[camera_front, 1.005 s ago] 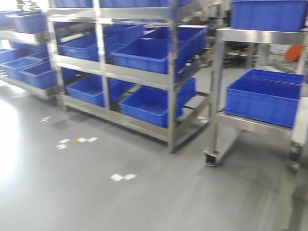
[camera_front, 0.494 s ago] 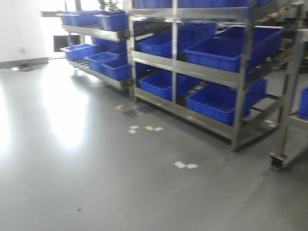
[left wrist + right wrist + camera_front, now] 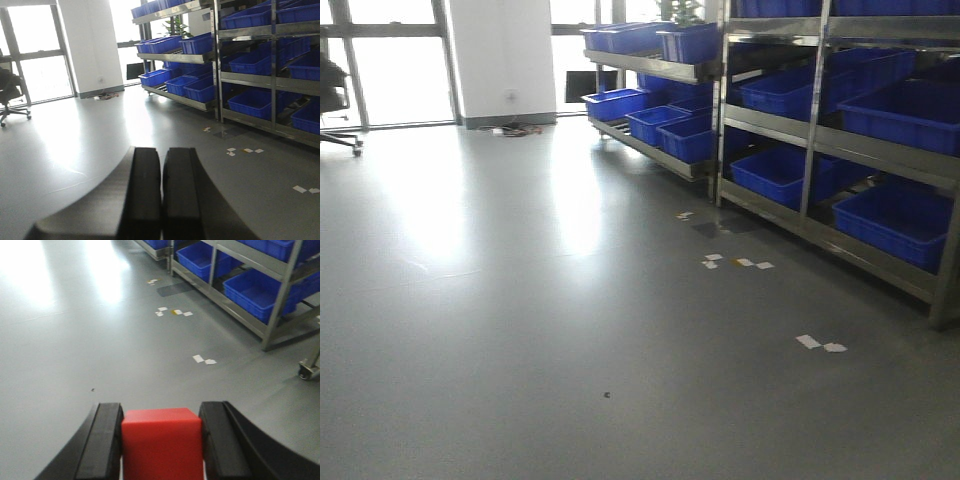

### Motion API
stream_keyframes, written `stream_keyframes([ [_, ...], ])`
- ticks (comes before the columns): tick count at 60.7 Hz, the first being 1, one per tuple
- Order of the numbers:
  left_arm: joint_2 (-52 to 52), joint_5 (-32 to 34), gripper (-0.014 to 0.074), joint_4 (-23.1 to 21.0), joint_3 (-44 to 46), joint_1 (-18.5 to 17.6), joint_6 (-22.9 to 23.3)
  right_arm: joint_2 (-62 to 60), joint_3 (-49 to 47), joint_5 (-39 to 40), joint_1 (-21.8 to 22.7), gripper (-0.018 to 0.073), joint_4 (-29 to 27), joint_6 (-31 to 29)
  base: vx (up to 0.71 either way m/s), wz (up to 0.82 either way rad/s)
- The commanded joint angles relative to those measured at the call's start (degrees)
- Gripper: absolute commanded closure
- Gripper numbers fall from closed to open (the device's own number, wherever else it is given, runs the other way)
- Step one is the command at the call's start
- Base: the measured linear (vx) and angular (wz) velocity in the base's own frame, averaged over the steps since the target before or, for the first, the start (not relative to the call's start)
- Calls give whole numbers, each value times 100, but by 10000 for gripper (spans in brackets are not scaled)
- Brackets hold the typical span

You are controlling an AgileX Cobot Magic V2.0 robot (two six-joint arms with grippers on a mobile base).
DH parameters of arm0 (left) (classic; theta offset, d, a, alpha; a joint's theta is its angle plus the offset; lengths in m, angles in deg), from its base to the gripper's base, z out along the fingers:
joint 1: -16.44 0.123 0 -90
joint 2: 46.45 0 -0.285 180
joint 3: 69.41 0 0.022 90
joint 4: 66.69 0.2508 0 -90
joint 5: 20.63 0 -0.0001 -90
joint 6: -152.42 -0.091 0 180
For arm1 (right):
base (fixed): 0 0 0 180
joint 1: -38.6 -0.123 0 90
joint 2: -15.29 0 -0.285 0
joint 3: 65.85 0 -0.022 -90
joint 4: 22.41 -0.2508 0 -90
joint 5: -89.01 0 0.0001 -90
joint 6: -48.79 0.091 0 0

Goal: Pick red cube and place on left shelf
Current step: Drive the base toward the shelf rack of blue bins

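The right gripper [image 3: 161,412] is clamped on the red cube [image 3: 161,442], one black finger pressed to each side of it, carried above the grey floor [image 3: 520,300]. The left gripper [image 3: 161,152] has its fingers pressed together with nothing between them. In the front view, steel shelves [image 3: 817,130] run from 12 to 3 o'clock, loaded with blue bins [image 3: 895,215] on every level. In the right wrist view, the two lowest bins [image 3: 260,292] at 1 o'clock show bare insides; what the higher ones hold cannot be told. White scraps [image 3: 820,344] lie on the floor beside the shelves, and an office chair [image 3: 335,95] stands at 10 o'clock by the windows.
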Motion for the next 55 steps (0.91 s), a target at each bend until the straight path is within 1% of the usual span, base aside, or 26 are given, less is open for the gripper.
stream_keyframes([
  [1,46,480,491,-11,-126,-35,-11,19,-173,499,-1,510,29,-26,-14,52],
  [21,46,480,491,-11,-126,-35,-11,19,-173,499,-1,510,29,-26,-14,34],
  [31,46,480,491,-11,-126,-35,-11,19,-173,499,-1,510,29,-26,-7,18],
  [55,46,480,491,-11,-126,-35,-11,-76,-155,387,-1,510,29,-26,9,10],
])
